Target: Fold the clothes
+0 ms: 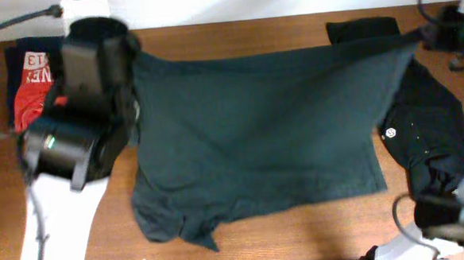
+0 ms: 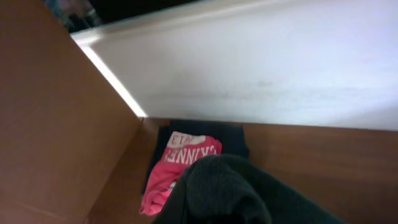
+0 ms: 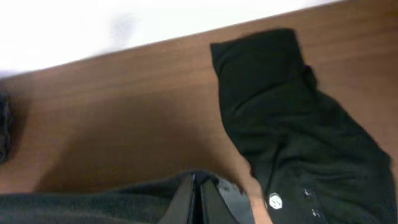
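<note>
While clamped shut, end effectors (left (image 1: 129, 60), right (image 3: 199, 199)) hold dark shirt (image 1: 256, 129) taut.

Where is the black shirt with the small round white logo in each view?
Overhead: black shirt at the right edge.
Left wrist: not in it.
Right wrist: right half, logo near the bottom.
Shared landmark: the dark green shirt.

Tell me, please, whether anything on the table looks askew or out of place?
The dark green shirt is bunched into crumpled folds at its lower left corner in the overhead view, while the rest of it lies fairly smooth.
</note>
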### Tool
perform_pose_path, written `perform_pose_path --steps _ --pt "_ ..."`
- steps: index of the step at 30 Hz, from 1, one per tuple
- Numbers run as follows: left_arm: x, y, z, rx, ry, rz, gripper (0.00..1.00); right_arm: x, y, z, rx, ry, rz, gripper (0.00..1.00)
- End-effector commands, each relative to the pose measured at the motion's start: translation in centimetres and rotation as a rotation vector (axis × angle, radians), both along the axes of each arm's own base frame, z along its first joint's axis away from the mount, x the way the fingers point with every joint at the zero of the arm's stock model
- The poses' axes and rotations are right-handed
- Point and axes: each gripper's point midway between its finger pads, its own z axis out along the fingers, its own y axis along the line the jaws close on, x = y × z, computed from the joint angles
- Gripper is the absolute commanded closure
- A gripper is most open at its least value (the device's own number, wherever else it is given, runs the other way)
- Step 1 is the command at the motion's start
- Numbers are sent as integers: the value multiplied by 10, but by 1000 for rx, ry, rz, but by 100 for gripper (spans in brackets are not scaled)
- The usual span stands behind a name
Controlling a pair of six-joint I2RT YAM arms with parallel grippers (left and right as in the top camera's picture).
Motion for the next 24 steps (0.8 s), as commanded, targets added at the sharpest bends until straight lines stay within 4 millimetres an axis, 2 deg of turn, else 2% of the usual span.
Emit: perform_pose_path --steps 1,4,6,7,9,12,15,18,24 --pt "53 15 -37 -43 39 41 100 44 11 -38 8 27 68 96" --pt "106 18 -76 -70 69 1 100 84 13 -66 6 11 88 96" --pt "132 19 -98 -82 77 -18 100 106 15 -84 10 2 89 96" --pt "151 20 -116 -91 79 -23 100 116 15 -93 12 -3 91 96" --pt "178 20 -146 -101 85 -28 100 133 19 -113 20 2 89 96" --pt "201 17 -181 -103 99 -30 100 148 24 -136 23 15 98 96" --pt "210 15 -206 -103 132 -35 100 152 28 -153 25 43 104 96" --pt "209 11 -227 -110 192 -54 99 150 31 -172 27 94 105 96" --pt "183 10 -260 -110 375 -61 100 125 29 -190 47 225 86 96"
